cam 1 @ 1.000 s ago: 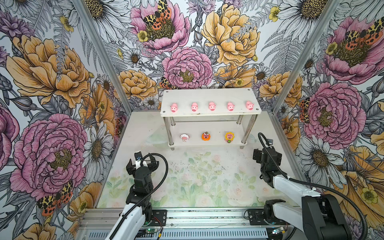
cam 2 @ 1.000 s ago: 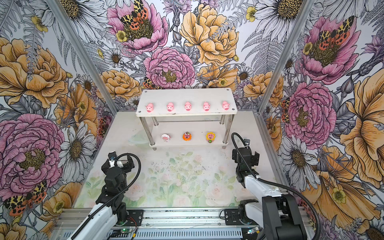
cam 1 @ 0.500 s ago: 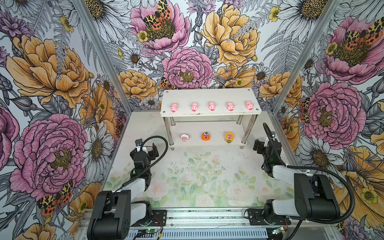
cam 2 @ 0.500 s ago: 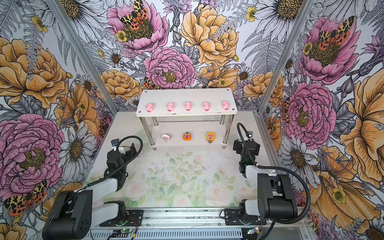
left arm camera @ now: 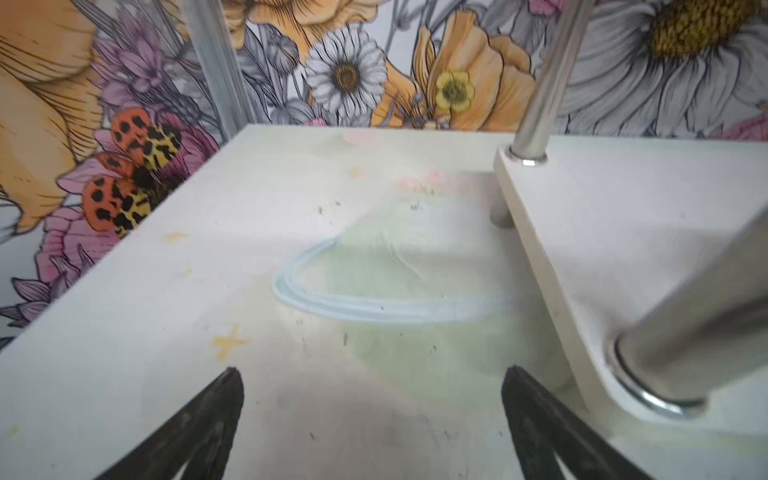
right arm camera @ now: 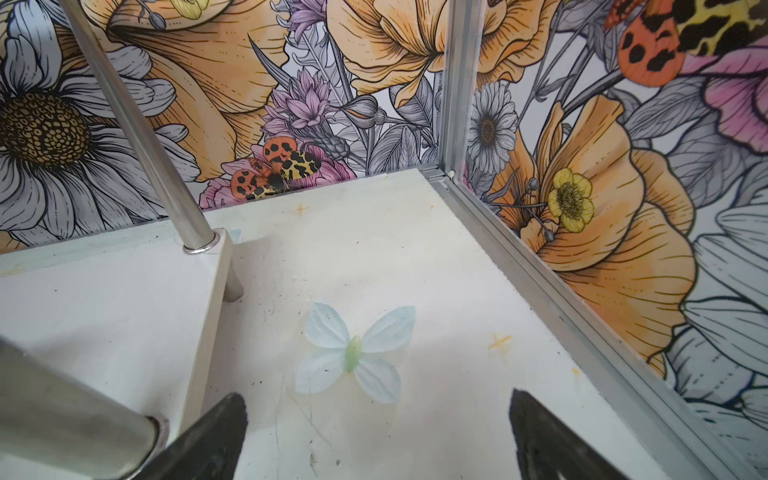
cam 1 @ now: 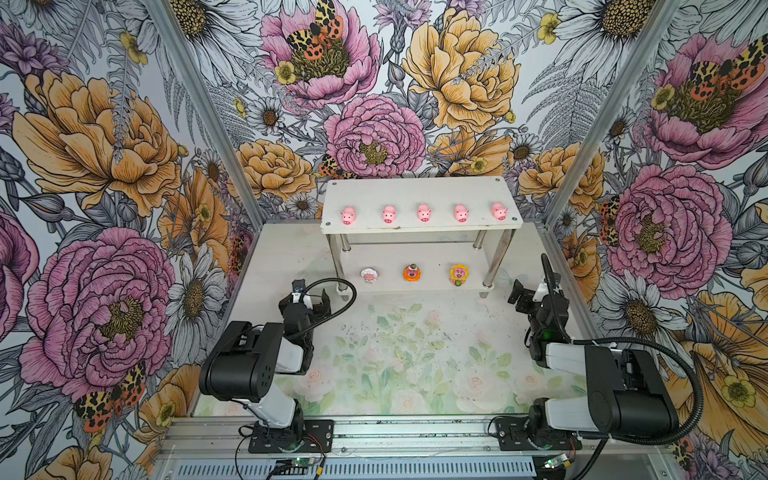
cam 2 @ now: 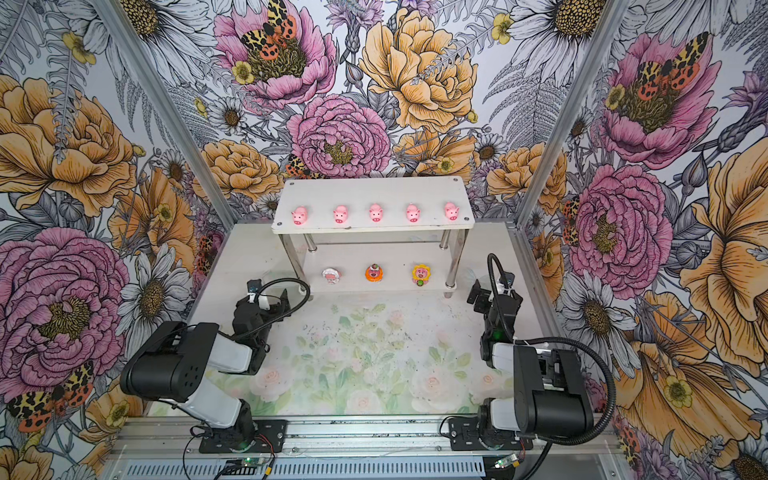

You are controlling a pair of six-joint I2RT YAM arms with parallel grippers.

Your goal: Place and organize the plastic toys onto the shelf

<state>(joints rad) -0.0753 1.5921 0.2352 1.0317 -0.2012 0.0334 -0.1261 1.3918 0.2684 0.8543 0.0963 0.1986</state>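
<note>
We note floral-printed walls (cam 1: 104, 166) enclosing the counter (cam 1: 415, 332) on the left, far and right sides. An aluminium corner post (right arm camera: 456, 83) stands at the far right corner. The shelf (cam 1: 419, 193) stands at the far middle of the counter, close to the far wall.

The left end effector (left arm camera: 372, 370) sits low, just left of the shelf's near left leg (left arm camera: 698, 332). Its jaws are wide apart, with only counter between them. The right end effector (right arm camera: 379, 392) sits just right of the near right leg (right arm camera: 75, 415), jaws equally wide and holding nothing. A pale printed butterfly (right arm camera: 353, 353) marks the counter just beyond it.

On the top tier, five pink pigs (cam 1: 424, 212) stand in one evenly spaced row along the near edge, snouts toward the near side, none touching.

On the lower tier, in a row and well apart, are a white-rimmed figure (cam 1: 369, 276) at left, an orange-rimmed figure (cam 1: 412, 272) in the middle and a yellow-rimmed figure (cam 1: 458, 274) at right.
</note>
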